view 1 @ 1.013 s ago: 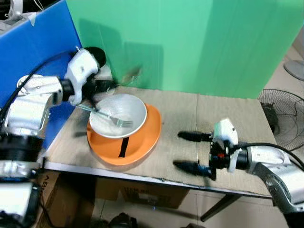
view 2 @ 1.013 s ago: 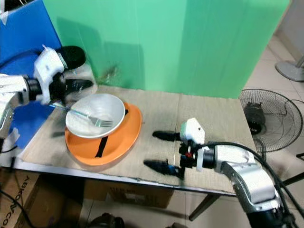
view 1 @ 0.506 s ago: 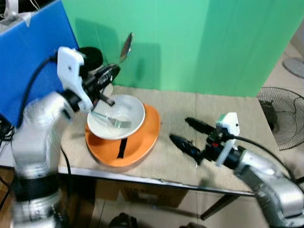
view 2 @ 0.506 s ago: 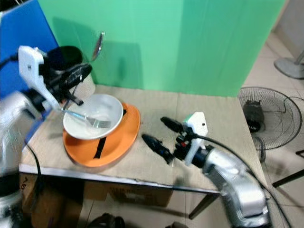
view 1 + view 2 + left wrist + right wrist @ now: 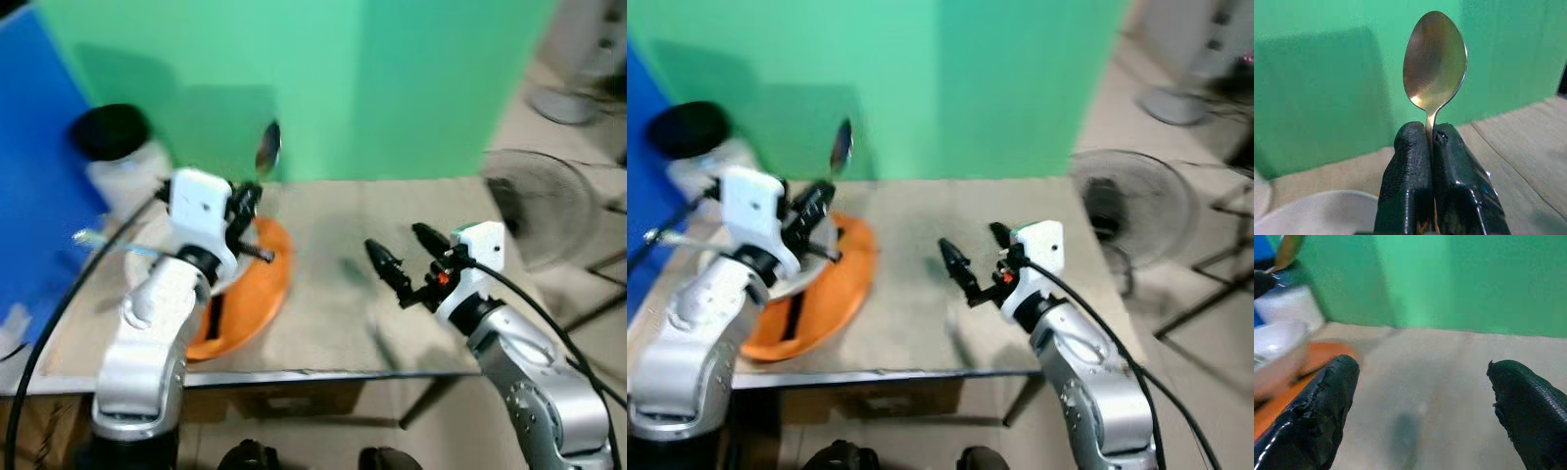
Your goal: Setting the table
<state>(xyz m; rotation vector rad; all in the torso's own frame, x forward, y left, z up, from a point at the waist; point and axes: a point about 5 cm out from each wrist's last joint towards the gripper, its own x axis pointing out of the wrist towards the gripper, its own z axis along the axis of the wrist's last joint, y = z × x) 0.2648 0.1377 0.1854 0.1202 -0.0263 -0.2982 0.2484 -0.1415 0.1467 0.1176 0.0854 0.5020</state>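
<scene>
My left gripper [image 5: 249, 199] is shut on the handle of a metal spoon [image 5: 267, 148]. The spoon stands upright above the back edge of the orange plate [image 5: 266, 286]. In the left wrist view the spoon [image 5: 1435, 58] rises from between the closed fingers [image 5: 1406, 161]. A white bowl [image 5: 1312, 215] sits on the plate, mostly hidden behind my left arm, and a fork handle [image 5: 98, 238] pokes out to the left. My right gripper [image 5: 396, 239] hovers open and empty above the middle of the table [image 5: 333, 313], its fingers [image 5: 1327, 401] wide apart.
A white utensil holder with a black top [image 5: 110, 137] stands at the back left by a blue panel [image 5: 39, 196]. A green wall backs the table. A floor fan [image 5: 544, 211] stands beyond the right edge. The picture is blurred.
The whole picture has shifted and blurred, so the camera moved. The spoon stays shut in my left gripper, now nearer the plate. My right gripper has moved level above the table, still open.
</scene>
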